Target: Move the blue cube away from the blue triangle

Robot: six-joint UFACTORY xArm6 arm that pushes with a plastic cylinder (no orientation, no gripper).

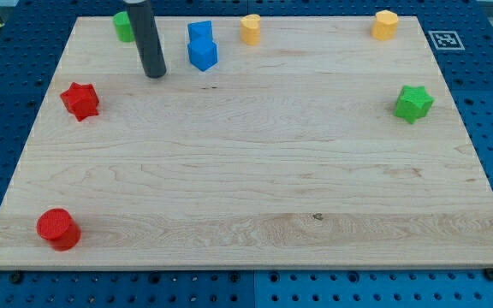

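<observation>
My tip [155,75] rests on the tabletop [255,171], left of the blue cube [203,54] touching the blue triangle [198,32]; this tool is a bare rod, gripping nothing.

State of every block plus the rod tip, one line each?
my tip: on board, left of blue pair, apart
blue cube: touching blue triangle
blue triangle: against cube's top side
green block: partly behind rod
red star: alone
red cylinder: upright

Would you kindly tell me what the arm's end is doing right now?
My tip: a bare rod, holding nothing, on the board just to the view's left of the blue cube, not touching it.
</observation>
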